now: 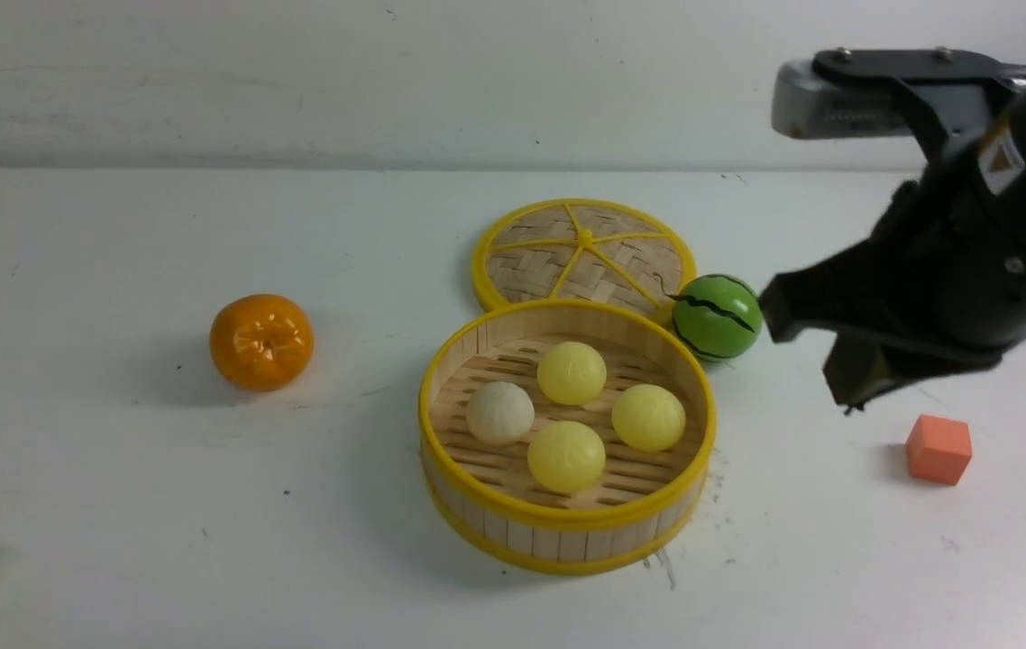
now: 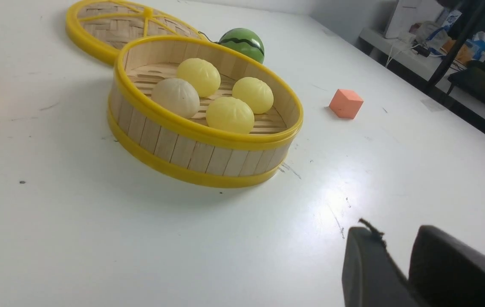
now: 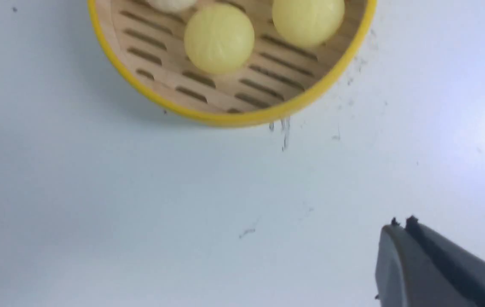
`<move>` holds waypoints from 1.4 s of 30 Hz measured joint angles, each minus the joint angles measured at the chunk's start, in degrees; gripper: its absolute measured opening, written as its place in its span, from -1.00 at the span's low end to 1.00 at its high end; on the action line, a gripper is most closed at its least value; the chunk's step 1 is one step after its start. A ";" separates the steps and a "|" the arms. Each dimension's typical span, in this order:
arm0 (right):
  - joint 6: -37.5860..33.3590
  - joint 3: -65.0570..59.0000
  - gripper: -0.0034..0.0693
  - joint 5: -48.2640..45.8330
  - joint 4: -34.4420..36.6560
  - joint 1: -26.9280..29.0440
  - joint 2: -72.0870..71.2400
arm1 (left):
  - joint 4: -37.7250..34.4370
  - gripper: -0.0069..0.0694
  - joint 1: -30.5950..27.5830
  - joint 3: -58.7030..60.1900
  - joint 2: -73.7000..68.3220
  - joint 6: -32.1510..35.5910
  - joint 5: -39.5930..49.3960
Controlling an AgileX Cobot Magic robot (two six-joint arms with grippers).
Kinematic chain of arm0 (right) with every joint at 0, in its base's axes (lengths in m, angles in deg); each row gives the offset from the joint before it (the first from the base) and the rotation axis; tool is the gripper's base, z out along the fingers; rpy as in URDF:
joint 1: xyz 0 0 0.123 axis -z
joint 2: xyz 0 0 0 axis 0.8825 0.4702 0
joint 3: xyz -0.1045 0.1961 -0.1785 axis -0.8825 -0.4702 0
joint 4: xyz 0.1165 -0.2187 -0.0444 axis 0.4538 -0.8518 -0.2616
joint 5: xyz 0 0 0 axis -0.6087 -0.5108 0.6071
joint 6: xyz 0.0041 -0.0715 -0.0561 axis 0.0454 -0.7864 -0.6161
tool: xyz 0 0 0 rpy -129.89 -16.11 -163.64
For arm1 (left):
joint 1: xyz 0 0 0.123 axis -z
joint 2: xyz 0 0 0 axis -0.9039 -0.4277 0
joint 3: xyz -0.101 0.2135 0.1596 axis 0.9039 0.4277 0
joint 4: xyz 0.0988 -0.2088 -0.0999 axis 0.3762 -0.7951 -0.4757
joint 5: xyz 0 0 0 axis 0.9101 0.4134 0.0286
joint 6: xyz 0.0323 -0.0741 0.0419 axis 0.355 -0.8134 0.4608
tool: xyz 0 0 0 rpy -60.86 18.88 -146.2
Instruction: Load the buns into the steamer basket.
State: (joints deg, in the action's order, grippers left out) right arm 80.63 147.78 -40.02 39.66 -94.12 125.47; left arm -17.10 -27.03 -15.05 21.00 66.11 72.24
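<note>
All four buns lie inside the steamer basket (image 1: 567, 527), so by my judgement the placing step is done and what is in hand is the pull-away. The right pincer (image 1: 842, 361) hangs above the tabletop (image 1: 116, 505), clear of the basket, holding nothing. In the right wrist view its two tips lie pressed together, so I read it as clenched and empty. The basket sits off to the pincer's left and a little nearer the robot. The striped green ball (image 1: 717, 317) is just beside its tips on that same side, and the orange cube (image 1: 938, 449) lies on the tabletop below and slightly to its right.

The left pincer (image 2: 396, 266) shows only in its own wrist view, well above bare tabletop, well apart from the basket. A narrow gap seems to separate its two dark fingers, but the view cuts them off, so I cannot tell whether it is released or clenched.

The buns are smooth, round and faintly pleated on top. The off-white bun (image 1: 499, 412) sits farthest from the right pincer; the rear yellow bun (image 1: 572, 372), the front yellow bun (image 1: 566, 456) and the right-hand yellow bun (image 1: 648, 416) cluster round it on the slatted floor, none stacked.

The next move likely asks only that both arms retire without brushing the rim. The woven lid (image 1: 583, 252) lies flat behind the basket, uncalled for by the task.
</note>
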 joint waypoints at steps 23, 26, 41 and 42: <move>-17.20 -32.27 -0.95 25.53 6.97 10.18 -32.49 | 0.00 -0.34 0.00 0.00 0.00 0.00 0.00; -20.42 -45.99 -0.95 35.32 10.37 16.32 -45.56 | 0.00 -0.34 0.00 0.00 0.00 0.00 0.00; -23.60 -82.06 -0.94 49.15 6.67 28.72 -79.52 | 0.00 -0.31 0.00 0.00 -0.10 0.00 0.02; -23.60 -82.06 -0.93 49.15 6.50 28.72 -79.52 | 0.00 -0.31 0.00 0.00 -0.10 0.00 0.02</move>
State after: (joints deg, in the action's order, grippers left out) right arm 57.02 65.73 9.13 46.15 -65.40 45.95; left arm -17.10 -27.03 -15.05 20.90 66.11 72.26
